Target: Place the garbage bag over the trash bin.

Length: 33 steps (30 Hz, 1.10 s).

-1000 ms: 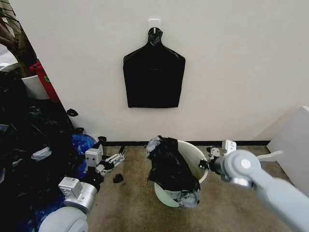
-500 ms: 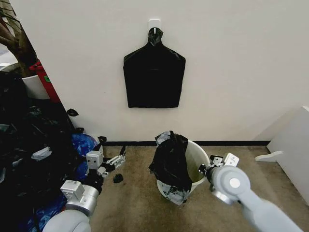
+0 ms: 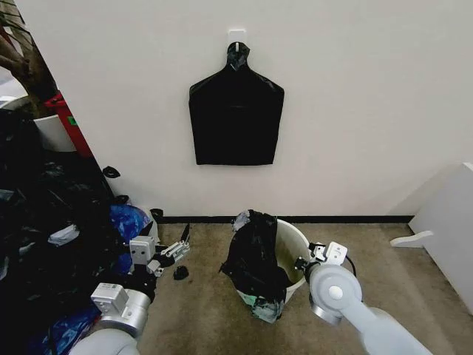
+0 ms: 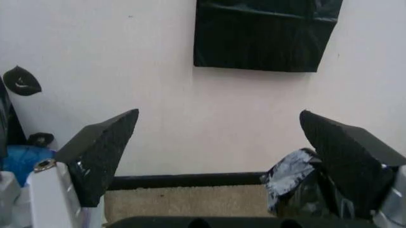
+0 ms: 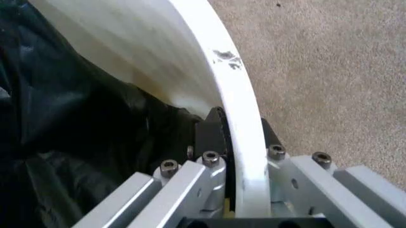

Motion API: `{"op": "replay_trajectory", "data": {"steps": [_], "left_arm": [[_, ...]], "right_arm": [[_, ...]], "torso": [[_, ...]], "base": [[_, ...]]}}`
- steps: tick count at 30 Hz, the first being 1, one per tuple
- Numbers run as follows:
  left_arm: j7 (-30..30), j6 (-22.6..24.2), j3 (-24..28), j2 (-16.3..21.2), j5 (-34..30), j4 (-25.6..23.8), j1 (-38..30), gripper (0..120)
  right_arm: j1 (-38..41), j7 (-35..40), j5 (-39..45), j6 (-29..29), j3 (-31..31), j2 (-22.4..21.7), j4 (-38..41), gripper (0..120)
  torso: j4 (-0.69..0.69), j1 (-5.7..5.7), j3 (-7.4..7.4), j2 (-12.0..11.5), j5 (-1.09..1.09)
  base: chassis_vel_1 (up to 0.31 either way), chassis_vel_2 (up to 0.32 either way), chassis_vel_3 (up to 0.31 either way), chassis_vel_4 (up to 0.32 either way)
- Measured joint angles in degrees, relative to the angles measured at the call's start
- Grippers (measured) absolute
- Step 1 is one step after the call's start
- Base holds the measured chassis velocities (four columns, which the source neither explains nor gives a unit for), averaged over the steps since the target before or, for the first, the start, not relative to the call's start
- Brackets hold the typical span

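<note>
On the carpet at six o'clock from the flat black wall-hung bag pack, the round white plastic trash bin tilts, the crinkled glossy black garbage bag draped over its nine o'clock side only. The right gripper, nearer, pinches the bin's three o'clock rim. The left gripper hangs spread wide at nine o'clock, apart.

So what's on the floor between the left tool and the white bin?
In the head view, bare carpet and one small black scrap lie between the left tool and the trash bin.
</note>
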Motion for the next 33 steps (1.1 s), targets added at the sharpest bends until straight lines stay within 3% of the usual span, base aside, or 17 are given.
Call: {"op": "replay_trajectory", "data": {"steps": [9, 12, 21, 33], "left_arm": [[0.04, -0.17, -0.01, -0.06, 0.04, 0.28, -0.22, 100], [0.05, -0.21, 0.04, -0.04, 0.04, 0.33, -0.28, 100], [0.03, -0.23, 0.31, 0.17, -0.11, 0.49, -0.62, 100], [0.02, -0.34, 0.69, 0.17, -0.18, 0.31, -0.65, 100]], "right_arm": [[0.46, -0.48, -0.14, 0.45, -0.6, 1.24, -2.2, 0], [0.35, -0.67, -0.3, 0.37, -0.59, 1.23, -2.26, 6], [-0.39, -1.2, -0.77, 0.21, -0.56, 0.55, -1.54, 38], [-2.2, -2.35, -1.49, -0.86, 3.28, -3.68, 6.08, 84]], "torso": [[0.0, 0.0, 0.0, -0.01, 0.0], [0.0, 0.0, 0.0, -0.01, 0.0], [0.0, 0.0, 0.0, -0.01, 0.0], [0.0, 0.0, 0.0, -0.01, 0.01]], "base": [[0.0, 0.0, 0.0, 0.0], [0.0, 0.0, 0.0, 0.0], [0.0, 0.0, 0.0, 0.0], [0.0, 0.0, 0.0, 0.0]]}}
